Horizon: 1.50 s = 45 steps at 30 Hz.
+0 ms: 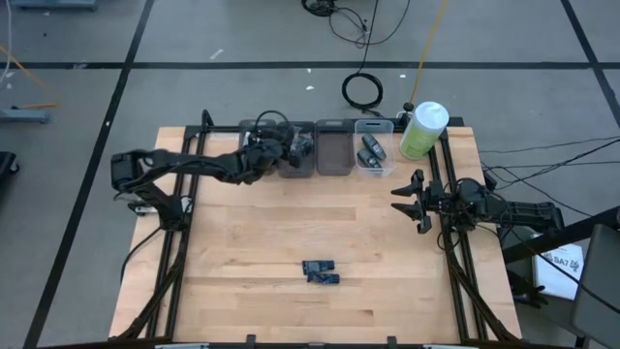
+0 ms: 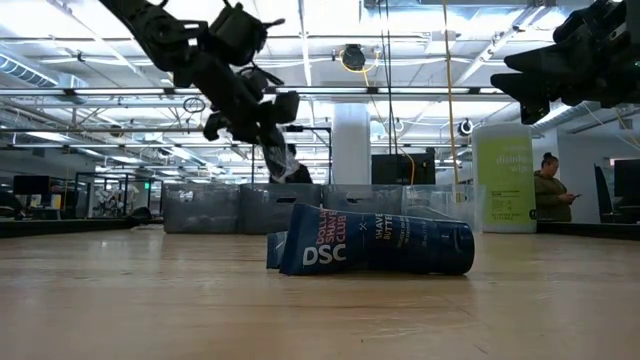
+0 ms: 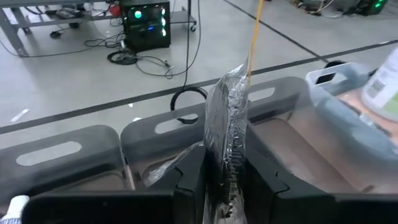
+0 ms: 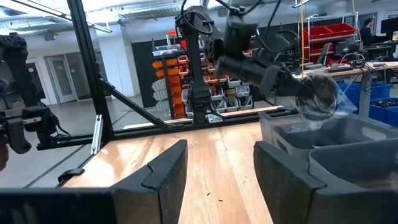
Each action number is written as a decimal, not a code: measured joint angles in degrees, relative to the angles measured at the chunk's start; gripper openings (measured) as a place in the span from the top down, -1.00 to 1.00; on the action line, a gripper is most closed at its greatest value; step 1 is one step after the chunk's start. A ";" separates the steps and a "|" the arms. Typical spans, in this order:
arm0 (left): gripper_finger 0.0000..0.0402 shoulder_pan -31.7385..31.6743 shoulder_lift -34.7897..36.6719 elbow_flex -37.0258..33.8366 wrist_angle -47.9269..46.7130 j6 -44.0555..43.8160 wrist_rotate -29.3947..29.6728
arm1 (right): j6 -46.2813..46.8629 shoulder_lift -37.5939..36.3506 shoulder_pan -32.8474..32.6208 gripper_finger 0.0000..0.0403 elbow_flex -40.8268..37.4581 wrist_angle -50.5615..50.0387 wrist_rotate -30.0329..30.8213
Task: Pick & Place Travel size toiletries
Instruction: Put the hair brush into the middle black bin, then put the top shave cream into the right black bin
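Note:
My left gripper [image 1: 301, 147] is over the grey bins [image 1: 295, 160] at the table's far edge, shut on a crinkly clear plastic packet with a dark piece inside [image 3: 225, 124]. The low view shows that packet [image 2: 276, 160] below the left gripper [image 2: 262, 118]. Two dark blue packets [image 1: 320, 272] lie flat on the table toward its near edge, printed "DSC" [image 2: 372, 247]. A clear bin [image 1: 373, 155] holds dark pieces. My right gripper [image 1: 411, 201] hovers open near the table's right side, above the wood [image 4: 214, 168]. My left gripper pinches the clear packet between its two fingers [image 3: 189, 177], across its lower part [image 3: 224, 168]. The fingers slant down toward the far edge. The packet is lifted clear and sticks out past the fingertips, over a grey bin [image 3: 168, 149].
Several bins stand in a row along the far edge [image 1: 334, 147]. A big green bottle with a white cap [image 1: 423, 129] stands at the far right corner, next to the clear bin. Bare wood lies between the bins and the blue packets. A person [image 2: 549, 195] stands far off in the room.

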State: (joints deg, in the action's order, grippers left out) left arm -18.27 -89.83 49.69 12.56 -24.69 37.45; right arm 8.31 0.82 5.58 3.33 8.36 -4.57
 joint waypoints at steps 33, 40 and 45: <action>-0.34 -0.11 -0.93 0.00 1.12 2.02 -2.04 | 0.00 0.00 -0.01 0.14 -0.01 -0.02 -0.01; -0.34 0.03 -0.88 0.00 2.12 -1.36 -19.25 | 0.01 0.00 0.00 0.12 0.00 -0.02 0.00; -0.34 0.01 -0.86 0.00 -1.19 -9.03 -22.29 | -0.01 0.00 0.00 0.12 0.00 -0.02 -0.01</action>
State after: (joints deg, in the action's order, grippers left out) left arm -18.26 -90.70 49.69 11.37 -33.72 15.16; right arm 8.29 0.82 5.58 3.33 8.34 -4.58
